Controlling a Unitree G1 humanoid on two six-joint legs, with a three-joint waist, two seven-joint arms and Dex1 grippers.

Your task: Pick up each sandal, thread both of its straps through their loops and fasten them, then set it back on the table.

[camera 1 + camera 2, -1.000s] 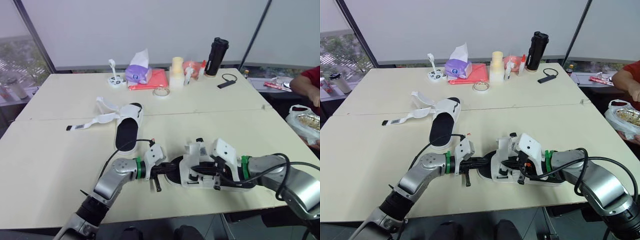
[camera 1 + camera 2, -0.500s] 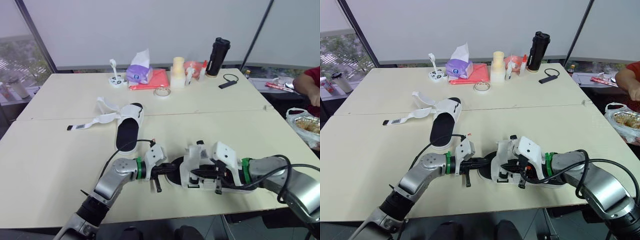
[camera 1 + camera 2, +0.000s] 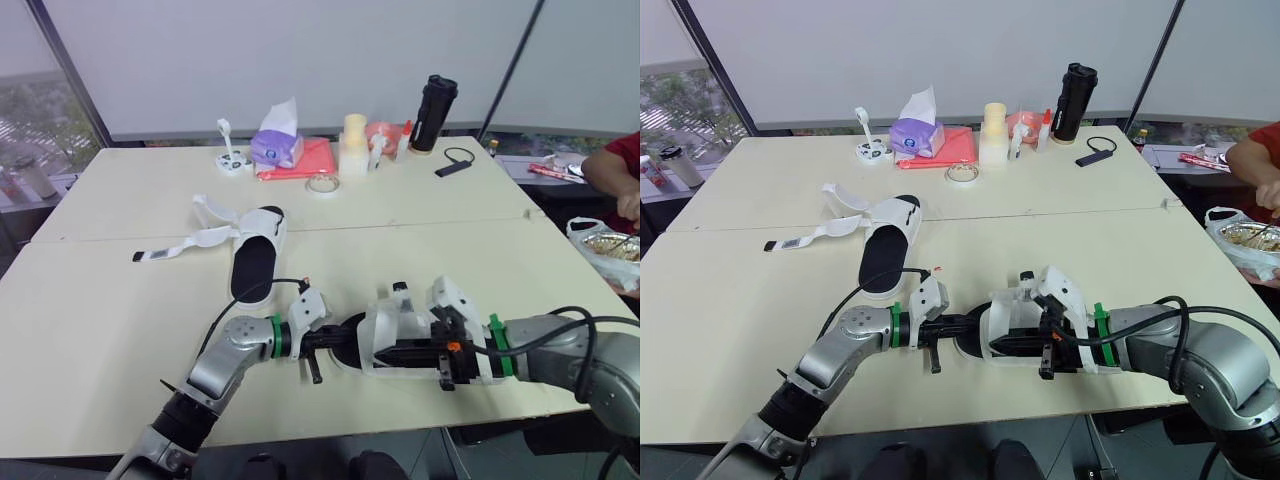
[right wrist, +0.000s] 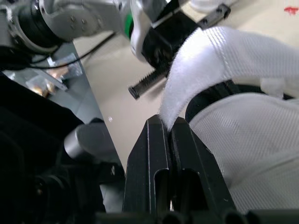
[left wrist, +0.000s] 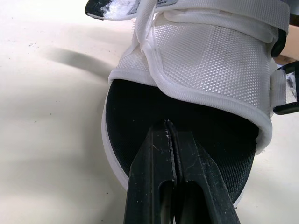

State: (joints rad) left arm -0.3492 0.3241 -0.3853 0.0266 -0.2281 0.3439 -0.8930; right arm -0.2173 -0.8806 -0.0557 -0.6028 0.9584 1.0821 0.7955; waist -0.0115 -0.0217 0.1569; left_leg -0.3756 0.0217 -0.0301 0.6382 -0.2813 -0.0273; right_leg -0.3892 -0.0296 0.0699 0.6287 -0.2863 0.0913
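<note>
The near sandal, white with a black footbed, lies at the table's front edge. My left gripper is shut, its tips pressed down on the black footbed at the sandal's open end. My right gripper reaches in from the right and is shut on a white strap of this sandal, held across the upper. The second sandal lies farther back on the left, its straps unfastened and spread on the table.
At the far edge stand a tissue box on a red cloth, a cream container, a black bottle, a tape roll and a small black device. A person sits at the right with a food bag.
My right wrist has drawn back to the right and turned, taking the strap with it. The left arm and the far sandal have stayed put.
</note>
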